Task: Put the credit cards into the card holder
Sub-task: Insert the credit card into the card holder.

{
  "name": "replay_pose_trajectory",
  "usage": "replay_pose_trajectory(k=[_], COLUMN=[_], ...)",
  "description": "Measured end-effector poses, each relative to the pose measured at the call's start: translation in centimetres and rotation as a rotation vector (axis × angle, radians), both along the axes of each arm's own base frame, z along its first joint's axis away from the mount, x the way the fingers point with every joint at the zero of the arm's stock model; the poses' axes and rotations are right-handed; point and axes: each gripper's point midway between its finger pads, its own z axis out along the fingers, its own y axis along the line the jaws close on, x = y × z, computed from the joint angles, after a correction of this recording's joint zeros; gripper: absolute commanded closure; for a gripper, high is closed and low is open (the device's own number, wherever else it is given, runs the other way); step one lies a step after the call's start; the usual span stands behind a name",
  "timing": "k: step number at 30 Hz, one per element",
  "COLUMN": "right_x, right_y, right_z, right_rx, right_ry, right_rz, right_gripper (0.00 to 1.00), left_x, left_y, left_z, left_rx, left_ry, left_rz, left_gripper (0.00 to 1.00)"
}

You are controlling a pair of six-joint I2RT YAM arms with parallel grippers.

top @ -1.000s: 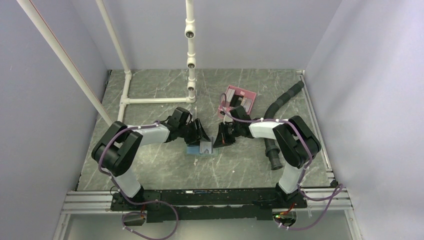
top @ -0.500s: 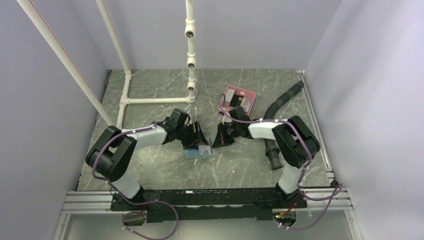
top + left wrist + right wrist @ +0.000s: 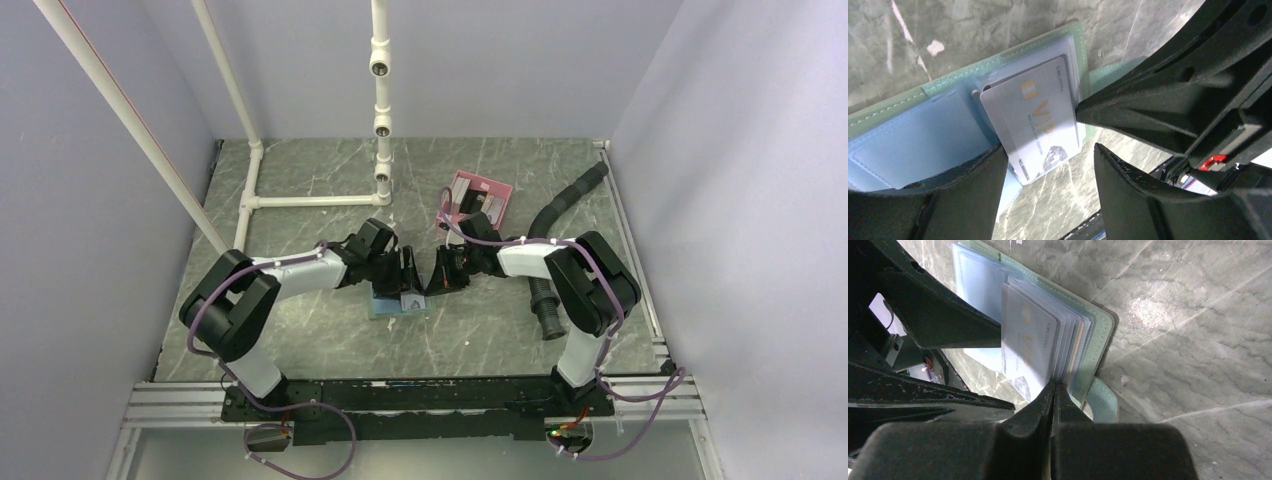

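Card (image 3: 1035, 127) sits partly in a sleeve of the open wallet (image 3: 908, 135) at mid-frame, one corner poking out. My left gripper (image 3: 1048, 150), jaws apart, straddles it; I should push squarely along the sleeve. My right gripper (image 3: 1054, 387), pinched together, presses the sleeves' edge, crowding the card. Pink tray (image 3: 478, 198) lies upper right.

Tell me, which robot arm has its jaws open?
The left gripper: its jaws stand apart on either side of the silver VIP card lying on the open card holder. The right gripper has its jaws squeezed shut.
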Motion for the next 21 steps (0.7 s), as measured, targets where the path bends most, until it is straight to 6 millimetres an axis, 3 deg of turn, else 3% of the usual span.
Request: replay_pose_trajectory(k=[6,10,15,21], right_x=[0.0,-0.1,-0.1,-0.1], right_y=[0.0,0.0,0.1,0.0], right_z=[0.1,0.0,0.1,0.0], right_rx=[-0.017,-0.018,-0.017,-0.022], right_ry=[-0.012,-0.012,-0.008,-0.006], right_rz=[-0.005,-0.005,-0.007,-0.012], right_gripper=[1.00,1.00,1.00,0.95], left_x=[-0.3,-0.1,-0.4,-0.4], left_y=[1.3,0.5,-1.9,-1.7], left_z=[1.1,1.4,1.4,1.8], left_rx=[-0.044,-0.086,-0.107,-0.100], left_ry=[0.001,-0.001,0.003,-0.016], left_rz=[0.008,-0.011,-0.067,-0.062], left_gripper=[0.31,0.32,0.33,0.30])
